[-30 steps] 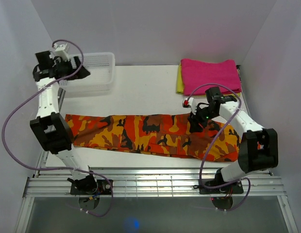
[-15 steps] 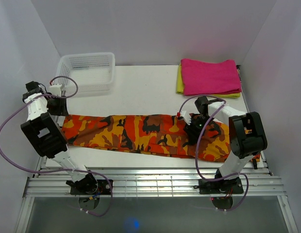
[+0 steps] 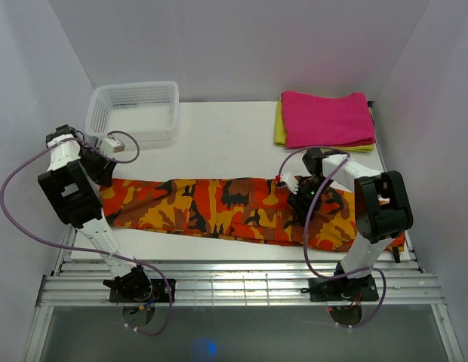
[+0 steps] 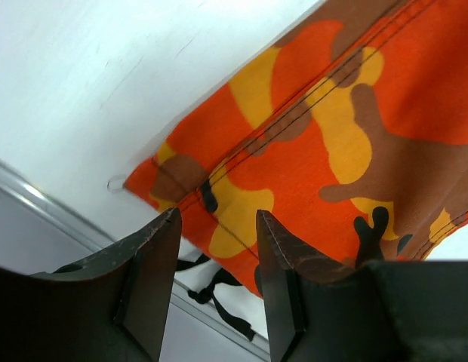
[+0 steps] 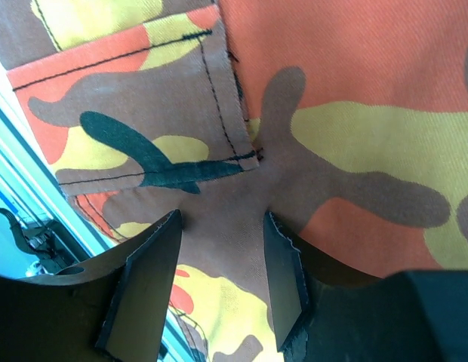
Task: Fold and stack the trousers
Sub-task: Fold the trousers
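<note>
The camouflage trousers [image 3: 234, 207] lie flat across the table, legs folded together, hems at the left, waist at the right. My left gripper [image 3: 100, 175] is down at the hem end; in the left wrist view [image 4: 217, 226] it is open, its fingers just above the hem corner [image 4: 241, 196]. My right gripper [image 3: 300, 197] is low over the seat area. In the right wrist view [image 5: 223, 226] it is open, with a thigh pocket [image 5: 136, 113] just ahead and the fingers [image 5: 283, 279] close to the cloth.
A white mesh basket [image 3: 134, 109] stands at the back left. A folded magenta-pink cloth [image 3: 326, 117] lies on a folded yellow cloth [image 3: 280, 124] at the back right. A metal rail [image 3: 234, 283] runs along the table's near edge.
My left gripper has come down from the basket to the hem end of the trousers. My right gripper has moved slightly toward the near edge and lowered onto the seat area.
</note>
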Robot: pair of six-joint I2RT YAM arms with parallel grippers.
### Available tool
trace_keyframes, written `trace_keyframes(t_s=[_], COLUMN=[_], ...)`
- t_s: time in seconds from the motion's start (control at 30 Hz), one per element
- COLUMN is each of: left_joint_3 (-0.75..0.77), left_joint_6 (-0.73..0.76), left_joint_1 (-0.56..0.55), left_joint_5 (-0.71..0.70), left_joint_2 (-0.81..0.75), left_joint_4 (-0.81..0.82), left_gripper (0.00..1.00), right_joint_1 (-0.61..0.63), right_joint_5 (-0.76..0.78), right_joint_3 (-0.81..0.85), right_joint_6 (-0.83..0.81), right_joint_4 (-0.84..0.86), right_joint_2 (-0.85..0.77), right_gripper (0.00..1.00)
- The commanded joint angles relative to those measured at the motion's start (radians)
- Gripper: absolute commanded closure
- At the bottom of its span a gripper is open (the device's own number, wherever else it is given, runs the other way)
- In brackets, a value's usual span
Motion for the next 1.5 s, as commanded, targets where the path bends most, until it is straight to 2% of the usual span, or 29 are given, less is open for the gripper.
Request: trace_keyframes(t_s=[0.0, 0.17, 0.53, 0.8, 0.9, 0.93, 1.03, 1.13, 1.47], left_joint_3=[0.019, -0.005, 0.018, -0.030, -0.024, -0.019, 0.007, 0.030, 0.119], left_joint_6=[0.163, 0.174, 0.183, 0.222, 0.231, 0.233, 0.240, 0.242, 0.248], left_joint_1=[-0.063, -0.123, -0.140, -0.140, -0.140, -0.138, -0.140, -0.141, -0.154], left_joint_5=[-0.015, -0.061, -0.145, -0.188, -0.193, -0.190, -0.168, -0.159, -0.145], left_joint_2=[-0.007, 0.019, 0.074, 0.057, 0.067, 0.067, 0.054, 0.038, 0.034], left_joint_4=[-0.066, -0.074, -0.062, -0.037, -0.045, -0.051, -0.060, -0.062, -0.101], left_gripper=[0.45, 0.47, 0.48, 0.50, 0.62, 0.70, 0.81, 0.99, 1.00], right_joint_1=[0.002, 0.002, 0.002, 0.002, 0.002, 0.002, 0.004, 0.004, 0.010], right_joint_5=[0.021, 0.027, 0.018, 0.026, 0.026, 0.026, 0.026, 0.024, 0.018], right_joint_3=[0.044, 0.059, 0.067, 0.048, 0.050, 0.050, 0.050, 0.050, 0.052], right_joint_6=[-0.012, -0.010, -0.018, -0.030, -0.033, -0.033, -0.035, -0.036, -0.041], right_joint_4=[-0.060, -0.074, -0.087, -0.082, -0.084, -0.085, -0.087, -0.087, -0.091], right_joint_2=[0.014, 0.009, 0.012, 0.009, 0.011, 0.011, 0.012, 0.014, 0.015], right_gripper=[0.47, 0.47, 0.47, 0.47, 0.47, 0.48, 0.48, 0.48, 0.49])
